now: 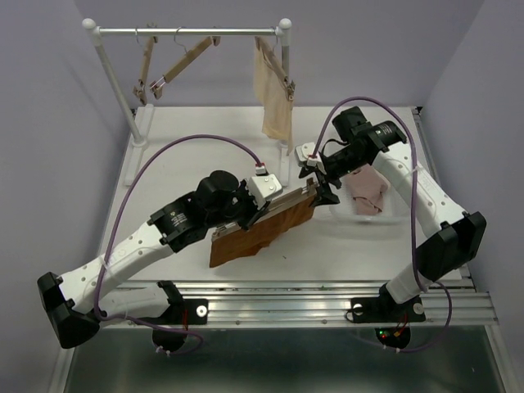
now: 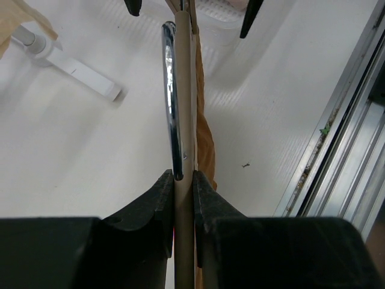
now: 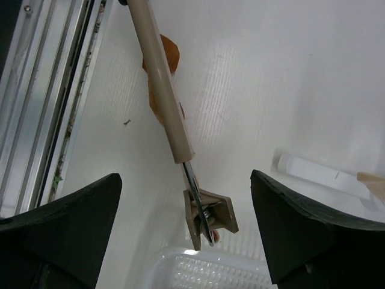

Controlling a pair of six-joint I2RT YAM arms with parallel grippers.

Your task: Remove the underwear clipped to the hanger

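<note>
Softness is to be expected of the rust-brown underwear: light, floppy cloth, seen clipped to a wooden hanger low over the tabletop. The hanger's bar is clamped in the left pincer. The right pincer is spread wide around the end clip, touching nothing. The clip is judged stiff and sprung; its tail should be squeezed and the cloth taken near the waistband. On the rack the cream underwear is hung; a pinkish pair is laid in the clear tray.
</note>
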